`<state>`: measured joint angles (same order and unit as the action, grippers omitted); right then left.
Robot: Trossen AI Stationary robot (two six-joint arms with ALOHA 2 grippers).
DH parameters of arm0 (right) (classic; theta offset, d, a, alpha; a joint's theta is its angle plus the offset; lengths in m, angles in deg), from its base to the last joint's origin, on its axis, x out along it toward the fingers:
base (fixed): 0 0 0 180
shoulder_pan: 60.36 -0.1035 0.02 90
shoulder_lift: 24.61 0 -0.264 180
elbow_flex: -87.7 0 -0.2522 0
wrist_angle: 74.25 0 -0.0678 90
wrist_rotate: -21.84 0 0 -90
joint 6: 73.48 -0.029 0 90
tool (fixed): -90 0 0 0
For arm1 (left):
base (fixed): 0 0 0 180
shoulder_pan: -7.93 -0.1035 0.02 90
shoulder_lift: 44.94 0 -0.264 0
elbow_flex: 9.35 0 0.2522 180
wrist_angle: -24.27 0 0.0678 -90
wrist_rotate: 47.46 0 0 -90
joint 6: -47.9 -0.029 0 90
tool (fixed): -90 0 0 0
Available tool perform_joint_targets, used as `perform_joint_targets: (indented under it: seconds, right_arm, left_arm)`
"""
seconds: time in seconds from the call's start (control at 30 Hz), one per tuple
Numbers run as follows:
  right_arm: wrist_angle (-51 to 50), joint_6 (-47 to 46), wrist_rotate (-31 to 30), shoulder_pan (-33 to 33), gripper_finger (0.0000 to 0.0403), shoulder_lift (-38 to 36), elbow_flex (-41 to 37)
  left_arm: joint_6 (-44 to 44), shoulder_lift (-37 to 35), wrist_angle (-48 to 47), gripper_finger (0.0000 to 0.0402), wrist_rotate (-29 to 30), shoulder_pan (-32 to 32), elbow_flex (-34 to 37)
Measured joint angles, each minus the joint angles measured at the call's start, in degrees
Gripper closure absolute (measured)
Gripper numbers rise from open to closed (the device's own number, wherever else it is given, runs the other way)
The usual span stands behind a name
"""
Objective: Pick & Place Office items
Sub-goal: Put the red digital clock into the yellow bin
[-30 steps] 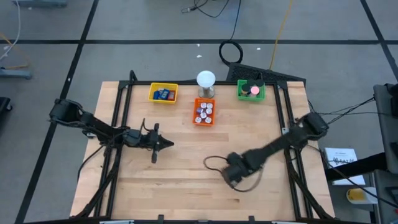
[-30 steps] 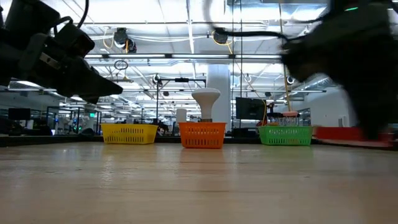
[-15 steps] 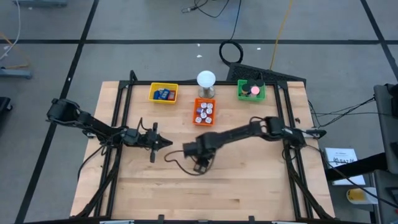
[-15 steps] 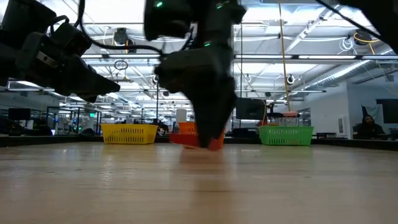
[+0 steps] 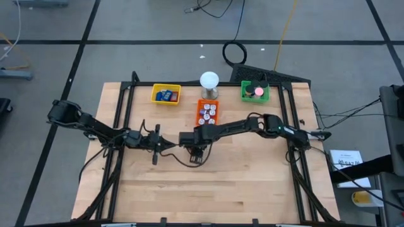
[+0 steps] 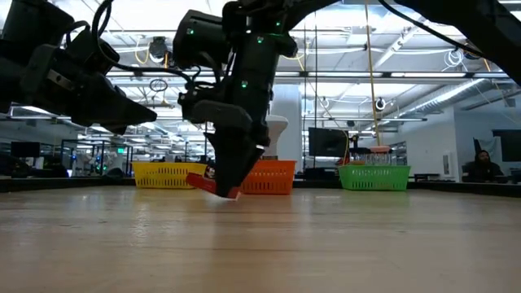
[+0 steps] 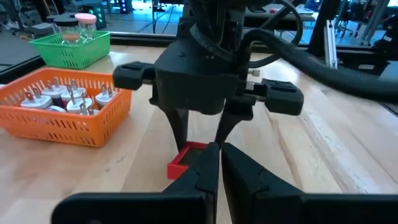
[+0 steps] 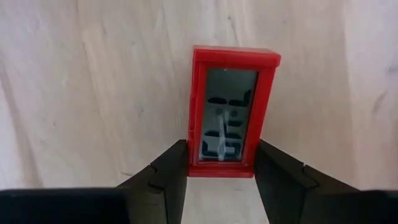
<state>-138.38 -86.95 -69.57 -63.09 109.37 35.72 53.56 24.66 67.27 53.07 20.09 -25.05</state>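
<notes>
Since half a second ago, seen from above, the right gripper [image 5: 194,146] has been swung further left with its load, close beside the waiting, closed left gripper [image 5: 169,145]. At table level, a flat red rectangular block with a grey window [image 6: 213,185] is held tilted just above the wooden table [image 6: 326,244]; it should be set down on the table here, just in front of the left gripper, and let go. At the right wrist, the fingers [image 8: 163,171] are seen closed narrowly on the block's end.

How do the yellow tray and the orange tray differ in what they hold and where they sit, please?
The yellow tray holds blue pieces with a little red, while the orange tray holds small white-and-purple pieces. The yellow tray sits toward the left arm's side of the table's far edge; the orange tray sits near the middle, just in front of the white globe lamp. The right gripper, shut on a red block, is close to the orange tray and farther from the yellow one. Both trays are small, open-topped and latticed.
</notes>
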Motion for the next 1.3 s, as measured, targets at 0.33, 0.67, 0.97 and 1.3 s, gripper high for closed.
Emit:
perform_joint_targets:
  seconds: [0.33, 0.67, 0.97, 1.3]
  right_arm:
    - [6.0, 2.1, -1.9, -0.2, 0.0165, -0.4, -2.9]
    - [4.6, 4.7, -11.3, -5.7, 0.0210, -11.1, -9.8]
    - [37.9, 2.6, -11.8, -7.5, 0.0391, -26.0, -40.7]
    - [67.9, 7.8, -4.2, -5.8, 0.0402, -34.7, -65.5]
  left_arm:
    - [1.6, 0.0, -0.5, 0.0382, -0.9, 0.0, 0.0]
    - [2.4, 0.0, -8.5, 0.0383, -4.0, 0.0, -3.7]
    - [-1.4, 0.0, -24.8, 0.0382, -5.9, -2.7, -13.4]
    - [-3.5, 3.1, -36.2, 0.0327, -9.6, -5.9, -20.6]
